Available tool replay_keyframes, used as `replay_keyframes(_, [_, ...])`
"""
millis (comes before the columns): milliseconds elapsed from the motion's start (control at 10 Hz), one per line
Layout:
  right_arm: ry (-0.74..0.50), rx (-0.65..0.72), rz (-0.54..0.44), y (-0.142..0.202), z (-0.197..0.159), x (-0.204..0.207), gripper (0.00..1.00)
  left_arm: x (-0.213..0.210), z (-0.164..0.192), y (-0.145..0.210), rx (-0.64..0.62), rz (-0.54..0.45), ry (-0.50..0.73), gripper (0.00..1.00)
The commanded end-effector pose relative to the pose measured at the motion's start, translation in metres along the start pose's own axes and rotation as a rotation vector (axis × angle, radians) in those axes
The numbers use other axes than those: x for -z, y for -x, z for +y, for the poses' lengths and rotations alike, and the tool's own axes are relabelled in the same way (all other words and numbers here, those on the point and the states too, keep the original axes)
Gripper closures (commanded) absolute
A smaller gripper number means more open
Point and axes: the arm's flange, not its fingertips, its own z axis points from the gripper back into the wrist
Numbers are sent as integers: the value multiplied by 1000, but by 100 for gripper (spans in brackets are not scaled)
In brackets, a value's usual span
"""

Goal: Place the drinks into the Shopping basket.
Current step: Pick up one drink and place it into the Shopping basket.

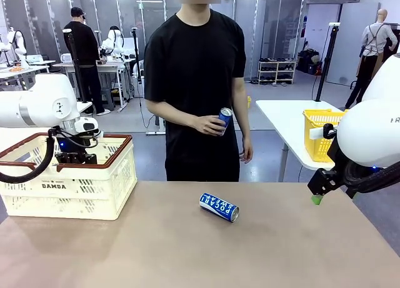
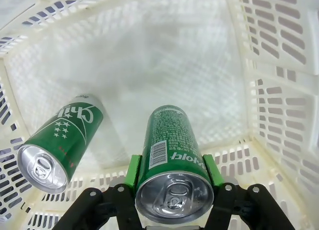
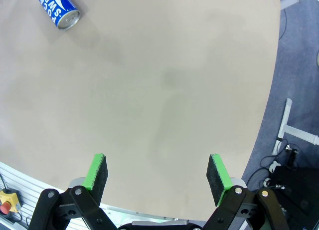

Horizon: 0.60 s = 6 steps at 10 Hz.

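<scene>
My left gripper (image 2: 172, 171) is shut on a green can (image 2: 172, 165) and holds it inside the Shopping basket (image 1: 112, 182), above the basket floor. Another green can (image 2: 62, 140) lies on its side on that floor. From the front, the left gripper (image 1: 75, 155) reaches down into the cream basket with the brown rim. A blue can (image 1: 219, 207) lies on its side mid-table, also at the top left in the right wrist view (image 3: 57, 8). The person holds another blue can (image 1: 224, 117) in one hand. My right gripper (image 3: 157, 175) hangs open over bare table at the right edge (image 1: 317, 197).
A person in black stands at the far side of the table, behind the lying blue can. A yellow mesh basket (image 1: 322, 135) sits on a white table at the back right. The brown tabletop (image 1: 187, 250) between the basket and my right arm is bare apart from the can.
</scene>
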Motion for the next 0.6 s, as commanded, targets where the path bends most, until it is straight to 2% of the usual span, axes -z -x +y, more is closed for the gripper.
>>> replay_keyframes(0, [1,-18,4,-1,-2,-1,0,5,-2,-2,-20,-1,-29,42])
replay_keyframes(400, [1,-18,4,-1,-2,-1,0,10,-5,1,-29,-7,-37,42])
replay_keyframes(500, [1,-18,4,-1,-2,-1,0,9,-6,3,-29,-11,-31,39])
